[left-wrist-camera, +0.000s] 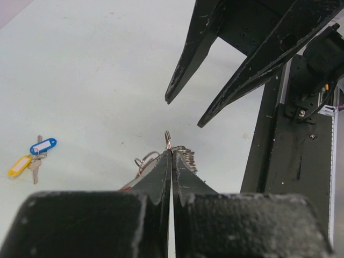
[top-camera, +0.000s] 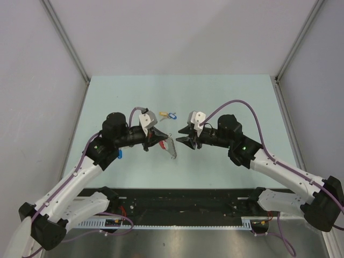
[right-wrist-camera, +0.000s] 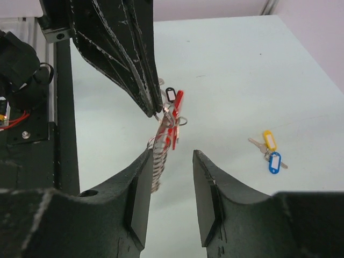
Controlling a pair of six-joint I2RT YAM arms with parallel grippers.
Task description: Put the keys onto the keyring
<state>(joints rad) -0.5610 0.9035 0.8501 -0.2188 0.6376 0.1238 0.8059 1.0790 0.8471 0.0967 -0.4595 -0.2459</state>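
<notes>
Your left gripper (top-camera: 163,141) is pressed together, pinching the keyring (right-wrist-camera: 171,129) at the centre of the top view. Your right gripper (right-wrist-camera: 172,154) stands spread just beside the hanging chain, holding nothing. The keys (top-camera: 167,115), yellow-capped and blue-capped, lie on the surface (top-camera: 231,97) at upper centre, well apart from the ring; I judge that fetching and threading them are both left to do.

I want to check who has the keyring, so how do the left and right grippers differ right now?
The left gripper is shut; the right gripper stands open. The left gripper pinches the keyring at its tips; the right gripper holds nothing. Both are black, two-fingered, and point at each other; the keys lie apart from both.
</notes>
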